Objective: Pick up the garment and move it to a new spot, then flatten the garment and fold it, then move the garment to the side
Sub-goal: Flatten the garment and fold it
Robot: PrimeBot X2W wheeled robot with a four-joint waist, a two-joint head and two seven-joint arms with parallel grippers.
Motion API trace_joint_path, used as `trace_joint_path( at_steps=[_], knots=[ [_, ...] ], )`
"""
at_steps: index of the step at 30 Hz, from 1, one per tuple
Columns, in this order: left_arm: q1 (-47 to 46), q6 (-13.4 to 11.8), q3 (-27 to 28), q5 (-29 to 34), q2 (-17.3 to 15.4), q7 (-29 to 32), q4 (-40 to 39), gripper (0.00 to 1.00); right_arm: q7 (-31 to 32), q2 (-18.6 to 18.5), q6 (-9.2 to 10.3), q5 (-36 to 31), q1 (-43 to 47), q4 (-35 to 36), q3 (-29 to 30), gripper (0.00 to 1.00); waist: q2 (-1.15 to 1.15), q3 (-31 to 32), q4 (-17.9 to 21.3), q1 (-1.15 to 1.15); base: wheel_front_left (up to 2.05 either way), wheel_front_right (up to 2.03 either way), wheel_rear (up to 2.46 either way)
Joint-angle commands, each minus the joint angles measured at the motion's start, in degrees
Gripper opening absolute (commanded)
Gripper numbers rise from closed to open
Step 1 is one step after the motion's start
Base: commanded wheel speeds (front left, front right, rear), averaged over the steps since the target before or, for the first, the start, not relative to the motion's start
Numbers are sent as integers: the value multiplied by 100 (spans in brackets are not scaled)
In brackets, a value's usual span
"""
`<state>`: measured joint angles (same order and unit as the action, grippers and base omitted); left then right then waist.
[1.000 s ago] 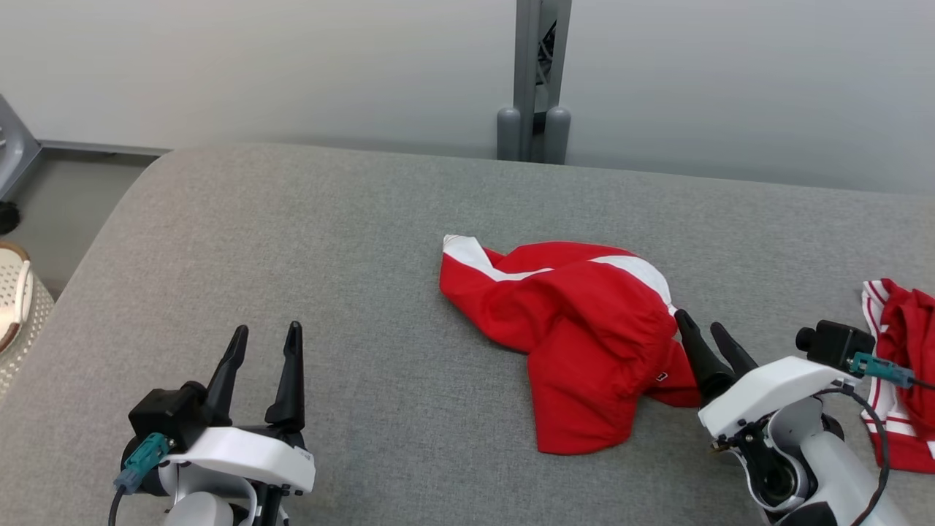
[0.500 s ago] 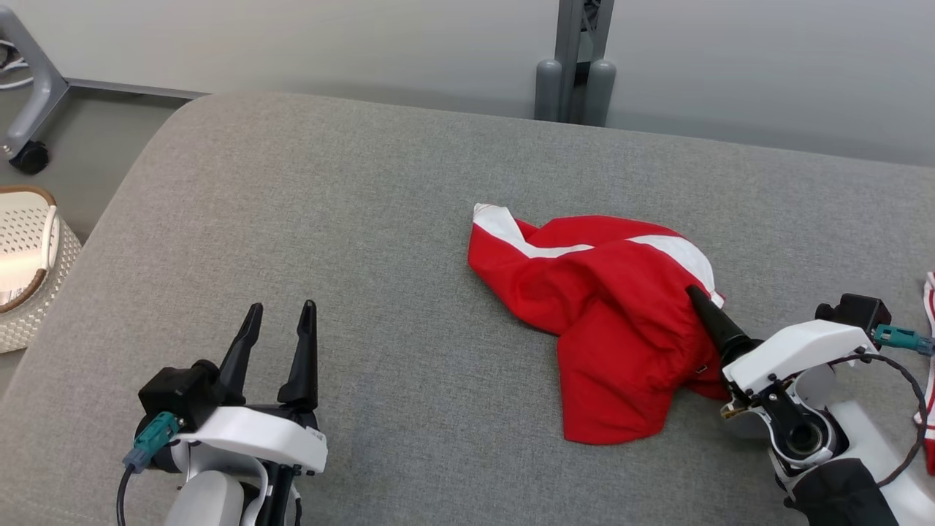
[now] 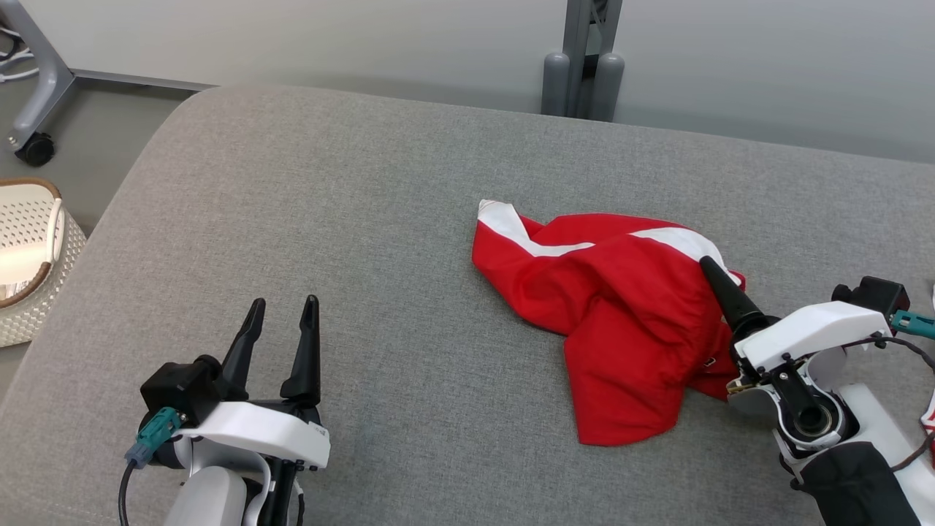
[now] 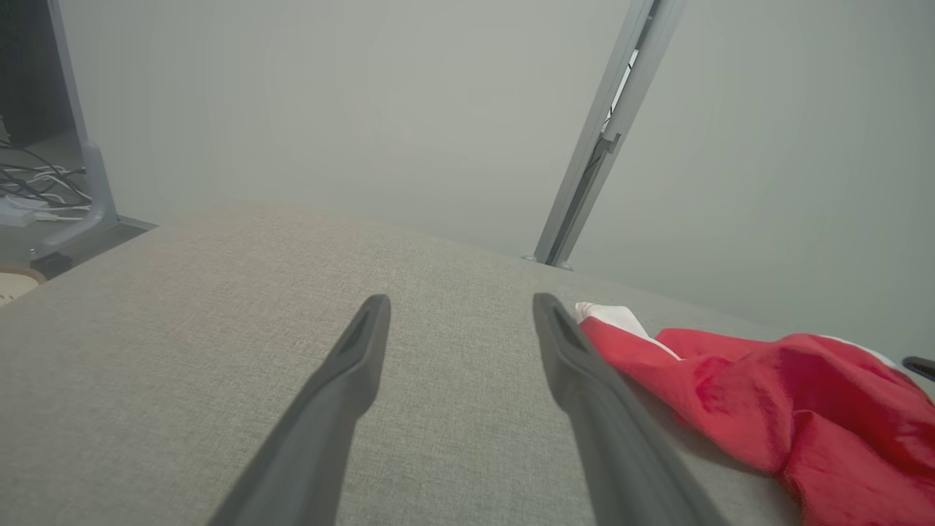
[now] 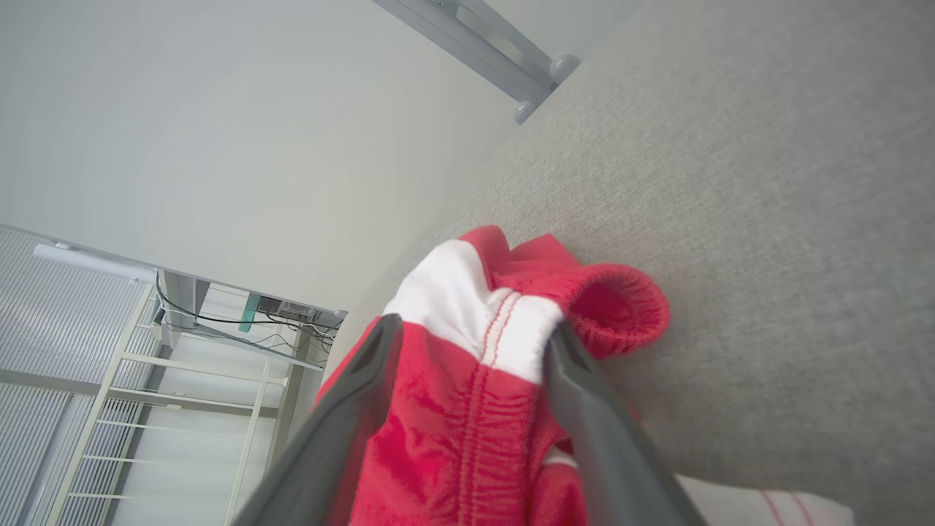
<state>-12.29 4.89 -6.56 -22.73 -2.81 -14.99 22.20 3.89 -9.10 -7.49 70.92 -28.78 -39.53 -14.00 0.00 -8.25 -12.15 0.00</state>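
A grey fabric-covered surface [image 3: 292, 219] with a rounded far-left corner runs to a pale wall [image 3: 292, 36]. A grey metal post [image 3: 582, 66] stands at its far edge and a white perforated basket [image 3: 29, 256] sits on the floor to the left.

Right of centre on the surface lies the garment [image 3: 613, 307], red with white stripes, crumpled and unfolded. Its long axis runs diagonally in the head view. The white-striped end [image 3: 497, 215] points to the far left, the gathered waistband [image 5: 621, 307] lies at the right, and one red lobe spills toward the near edge.

The whole head view has shifted over the last second, which is camera motion; against the post and the surface the garment lies where it did.

The real change is at the right gripper [image 5: 473, 325]. A second ago both fingers stood just beside the garment's right edge. Now one finger shows above the cloth and the other is hidden by it. The right wrist view shows the fingers spread, with the elastic waistband between them and not yet pinched.

Judged from this, the approach is complete and closing on the waistband is the step in hand. Moving, flattening and folding all remain.

The left gripper [image 3: 285, 301], fingers spread and holding nothing, sits over bare surface at the near left, well apart from the garment.

A second striped cloth [image 5: 767, 504] lies near the right arm.
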Motion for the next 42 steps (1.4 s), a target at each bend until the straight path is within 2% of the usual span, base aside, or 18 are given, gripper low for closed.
trace_joint_path(
  at_steps=[1,2,3,4,5,14,21,25,31,35,42],
  knots=[
    [-88,-23,3,-17,-23,-20,9,100,-60,-46,-1,60,-44,28,-21,91,0,12,9,0,0,0,0],
    [-89,-24,2,-25,-22,-21,12,100,-77,-59,-1,93,-55,39,-38,56,0,20,16,0,0,0,0],
    [-88,-25,-2,-32,-23,-20,17,100,-111,-79,-1,110,-64,57,-62,43,0,32,23,0,0,0,0],
    [-87,-26,-8,-47,-23,-21,27,100,-184,-119,-1,134,-85,129,-115,7,0,52,37,0,0,0,0],
    [-86,-28,-12,-53,-22,-20,32,100,-218,-132,-1,161,-86,170,-156,0,0,66,45,0,0,0,0],
    [73,-34,-11,-153,-23,-21,78,100,-695,-399,-1,-29,-180,863,-795,0,0,426,157,0,0,0,0],
    [225,-56,-10,-327,-23,-21,99,100,-666,-491,-1,-116,-565,1208,-1313,0,0,754,165,0,0,0,0],
    [288,-82,-34,-401,-24,-20,95,100,-557,-522,-1,-141,-1056,1212,-1627,0,0,887,133,0,0,0,0],
    [269,-108,-193,-510,-26,-20,89,100,-633,-690,-1,-303,-2096,586,-1935,0,0,937,-54,0,0,0,0],
    [315,-122,-254,-556,-24,-20,81,100,-697,-616,-1,-280,-2660,419,-2217,0,0,960,-207,0,0,0,0],
    [436,-176,-199,-592,-20,-20,61,100,-635,-321,-1,172,-3050,1060,-2808,0,0,1043,-298,0,0,0,0]
  ],
)
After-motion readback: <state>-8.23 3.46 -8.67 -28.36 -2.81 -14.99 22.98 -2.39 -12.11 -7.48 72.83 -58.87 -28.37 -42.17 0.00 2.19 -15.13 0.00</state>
